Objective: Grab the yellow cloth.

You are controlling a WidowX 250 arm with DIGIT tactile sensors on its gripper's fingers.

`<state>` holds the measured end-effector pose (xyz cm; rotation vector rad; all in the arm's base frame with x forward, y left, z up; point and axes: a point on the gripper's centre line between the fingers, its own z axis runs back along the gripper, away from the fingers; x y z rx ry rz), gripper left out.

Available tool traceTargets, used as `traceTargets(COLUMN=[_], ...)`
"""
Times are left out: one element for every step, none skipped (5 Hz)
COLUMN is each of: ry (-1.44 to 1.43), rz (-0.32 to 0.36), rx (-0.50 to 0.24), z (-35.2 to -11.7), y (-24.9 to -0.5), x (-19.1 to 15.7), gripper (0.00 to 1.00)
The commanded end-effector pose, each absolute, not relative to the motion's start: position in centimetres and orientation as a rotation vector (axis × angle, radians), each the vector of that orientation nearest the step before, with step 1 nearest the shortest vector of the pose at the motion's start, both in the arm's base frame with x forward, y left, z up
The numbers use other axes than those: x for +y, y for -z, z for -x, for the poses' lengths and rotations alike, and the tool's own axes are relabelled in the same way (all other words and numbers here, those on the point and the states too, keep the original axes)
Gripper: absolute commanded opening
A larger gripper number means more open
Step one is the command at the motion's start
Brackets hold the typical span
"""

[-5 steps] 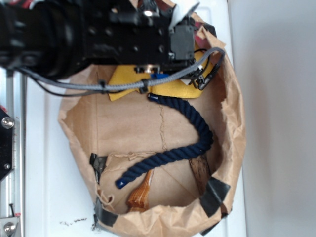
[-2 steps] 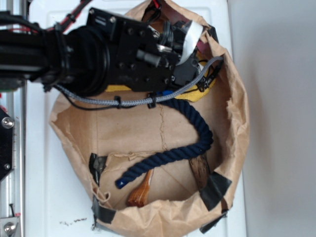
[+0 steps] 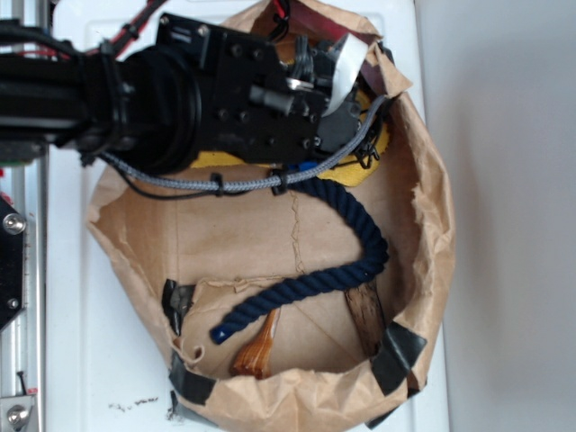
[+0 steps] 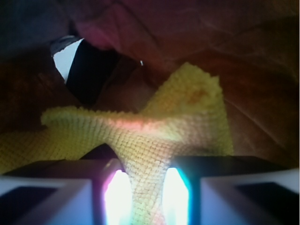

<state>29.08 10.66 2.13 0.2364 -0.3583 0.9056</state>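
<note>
The yellow cloth fills the wrist view, pulled up into a ridge that runs between my two fingers; my gripper is shut on that fold. In the exterior view only strips of the yellow cloth show under the black arm, at the far end of the brown paper bag. The gripper itself sits at the bag's top rim, mostly hidden by the arm and a grey cable.
A dark navy twisted rope snakes across the bag's floor. A brown wooden piece lies near the front wall. Black tape patches hold the bag's rim. White surface surrounds the bag, with a metal rail at left.
The arm has tilted and shifted left and up over the last second, drawing the yellow cloth with it; less yellow now shows on the bag floor. The bag's rim has flexed slightly.
</note>
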Motion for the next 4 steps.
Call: traceTargets(ry=[-0.910, -0.884, -0.835, -0.800], rz=[-0.188, -0.100, -0.015, -0.021], rx=[-0.410, -0.341, -0.286, -0.260], z=[-29.6, -29.0, -27.9, -27.5], y=[-6.1, -8.6, -10.8, -10.1], x=[11.6, 11.6, 11.2, 11.0], gripper=[0.00, 1.00, 1.00, 1.00])
